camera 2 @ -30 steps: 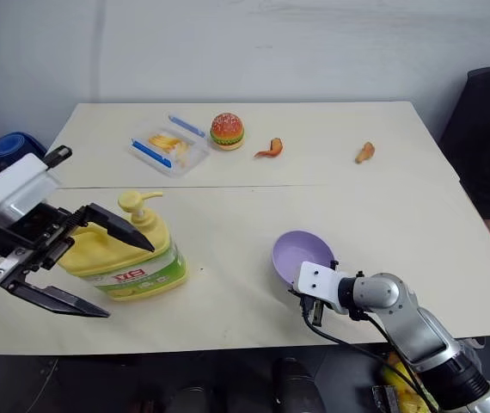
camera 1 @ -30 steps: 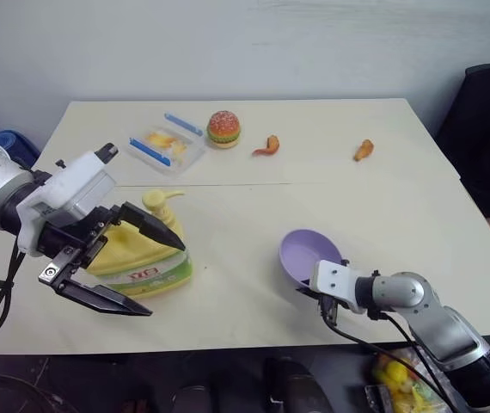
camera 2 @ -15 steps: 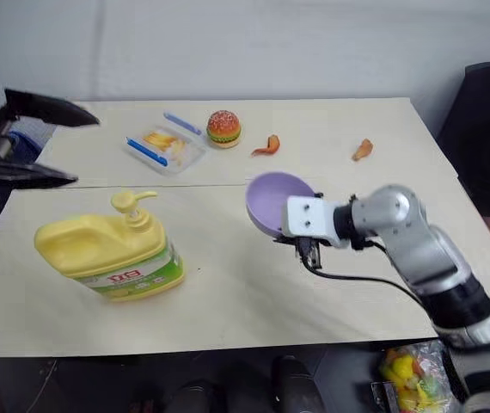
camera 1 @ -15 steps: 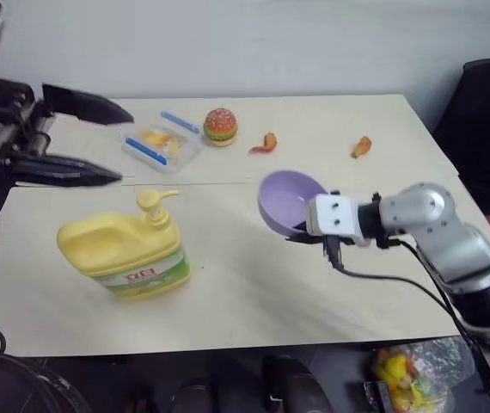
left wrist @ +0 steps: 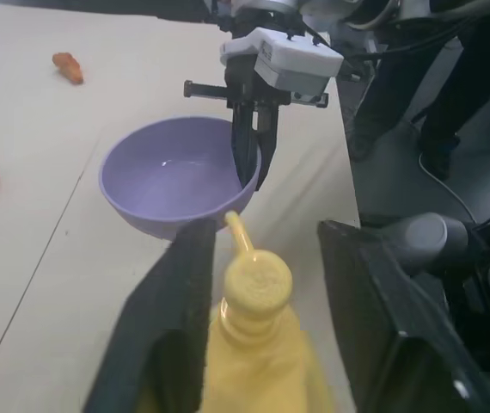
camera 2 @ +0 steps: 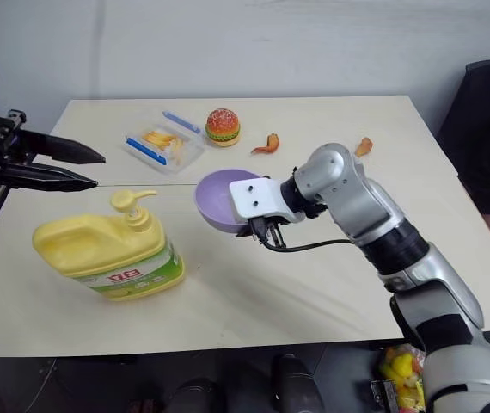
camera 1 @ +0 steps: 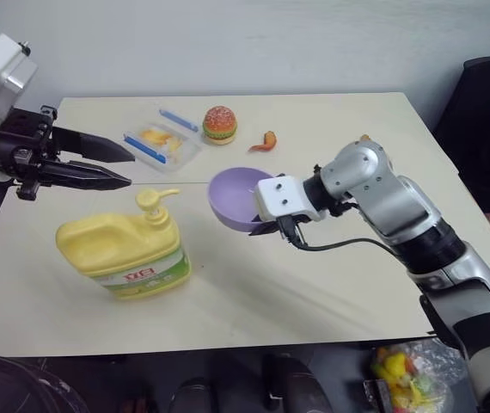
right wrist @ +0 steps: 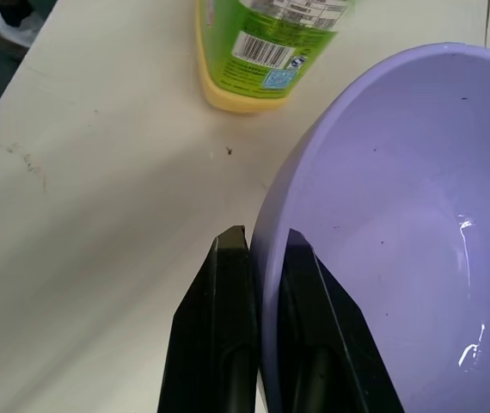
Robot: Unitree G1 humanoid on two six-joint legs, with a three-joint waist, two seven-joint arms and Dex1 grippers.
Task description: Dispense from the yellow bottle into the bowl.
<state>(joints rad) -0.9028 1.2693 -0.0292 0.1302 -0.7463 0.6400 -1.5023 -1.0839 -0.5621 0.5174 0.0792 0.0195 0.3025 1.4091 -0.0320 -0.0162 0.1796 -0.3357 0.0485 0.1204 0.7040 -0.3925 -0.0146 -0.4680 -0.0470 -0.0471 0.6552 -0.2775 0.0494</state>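
Lavender bowl (camera 1: pixel 235 198) in right end effector (camera 1: pixel 272 227), beside yellow bottle (camera 1: pixel 125 253)

On the table (camera 1: pixel 331 284), near the left front corner: yellow bottle (camera 1: pixel 123 250). Just right of its pump, lifted off the surface: bowl (camera 1: pixel 238 197). Toward the back edge, left to right: clear container (camera 1: pixel 164 142), burger (camera 1: pixel 220 126), two small food pieces (camera 1: pixel 265 142).
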